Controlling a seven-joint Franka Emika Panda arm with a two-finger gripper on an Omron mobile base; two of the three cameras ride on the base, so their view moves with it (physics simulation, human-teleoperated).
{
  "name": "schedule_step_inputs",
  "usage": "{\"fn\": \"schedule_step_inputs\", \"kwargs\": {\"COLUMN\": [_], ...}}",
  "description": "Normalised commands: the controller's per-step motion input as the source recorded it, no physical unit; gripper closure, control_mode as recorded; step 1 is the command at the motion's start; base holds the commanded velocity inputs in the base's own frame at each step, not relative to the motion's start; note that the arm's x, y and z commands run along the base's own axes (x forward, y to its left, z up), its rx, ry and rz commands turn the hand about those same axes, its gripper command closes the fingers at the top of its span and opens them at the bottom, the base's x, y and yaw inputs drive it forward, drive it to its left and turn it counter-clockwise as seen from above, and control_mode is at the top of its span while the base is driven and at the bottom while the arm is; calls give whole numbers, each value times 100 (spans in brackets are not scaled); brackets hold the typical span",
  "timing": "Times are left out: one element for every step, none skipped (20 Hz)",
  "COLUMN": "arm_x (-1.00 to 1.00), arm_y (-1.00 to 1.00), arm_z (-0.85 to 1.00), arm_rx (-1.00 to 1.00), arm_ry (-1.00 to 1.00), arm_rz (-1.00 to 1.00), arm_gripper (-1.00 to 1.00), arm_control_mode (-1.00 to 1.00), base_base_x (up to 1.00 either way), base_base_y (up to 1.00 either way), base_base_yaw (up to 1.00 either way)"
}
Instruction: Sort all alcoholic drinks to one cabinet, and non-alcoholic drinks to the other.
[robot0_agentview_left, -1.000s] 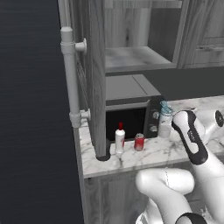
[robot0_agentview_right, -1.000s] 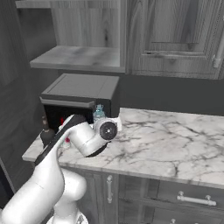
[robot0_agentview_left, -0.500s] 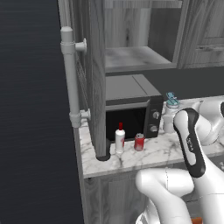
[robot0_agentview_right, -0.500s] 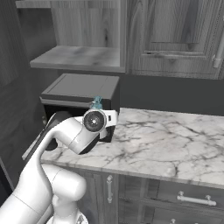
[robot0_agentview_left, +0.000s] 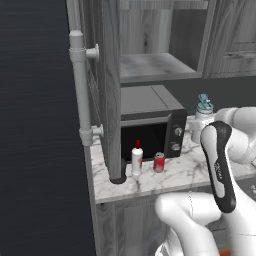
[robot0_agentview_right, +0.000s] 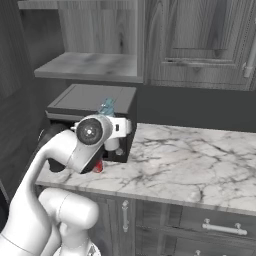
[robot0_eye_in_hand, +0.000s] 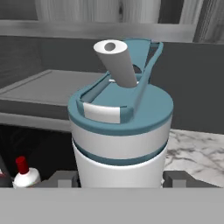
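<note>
A tall pale-grey bottle (robot0_eye_in_hand: 120, 144) with a light-blue cap and flip spout stands upright between my gripper's (robot0_eye_in_hand: 120, 180) two finger tips, which are shut on its body. It hangs above the counter in front of the microwave's right end, seen as the bottle (robot0_agentview_left: 202, 111) in the left base view and the bottle (robot0_agentview_right: 106, 107) in the right base view, where my gripper (robot0_agentview_right: 115, 134) also shows. A small white bottle (robot0_agentview_left: 136, 157) with a red cap and a red can (robot0_agentview_left: 159, 162) stand on the marble in front of the microwave door. The white bottle (robot0_eye_in_hand: 24, 176) shows low left in the hand view.
The black microwave (robot0_agentview_left: 150, 131) sits on the marble counter (robot0_agentview_right: 190, 160) under an open shelf (robot0_agentview_left: 155, 67). An open cabinet door (robot0_agentview_left: 111, 80) with a long pale handle (robot0_agentview_left: 82, 90) stands at the counter's left end. Closed wooden cabinets (robot0_agentview_right: 200, 40) hang to the right.
My arm has lifted the pale-grey bottle off the counter, up level with the microwave's top. The white bottle and the red can have stayed put.
</note>
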Motion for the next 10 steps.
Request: {"fn": "schedule_step_inputs", "kwargs": {"arm_x": [-22,-21,-20,-20,-19,-20,-18,-17,-17,-17], "arm_y": [2,1,2,3,2,3,5,7,7,8], "arm_z": [60,60,62,62,62,62,60,60,59,59], "arm_rx": [2,2,2,2,2,2,1,1,1,0], "arm_ry": [-5,-5,-5,-5,-4,-4,-4,-4,-3,-3], "arm_rz": [-8,-8,-7,-7,-7,-7,-7,-7,-7,-7], "arm_gripper": [100,100,100,100,100,100,100,100,100,100], "arm_control_mode": [-100,-100,-100,-100,-100,-100,-100,-100,-100,-100], "base_base_x": [0,0,0,0,0,0,0,0,0,0], "base_base_y": [0,0,0,0,0,0,0,0,0,0], "base_base_yaw": [0,0,0,0,0,0,0,0,0,0]}}
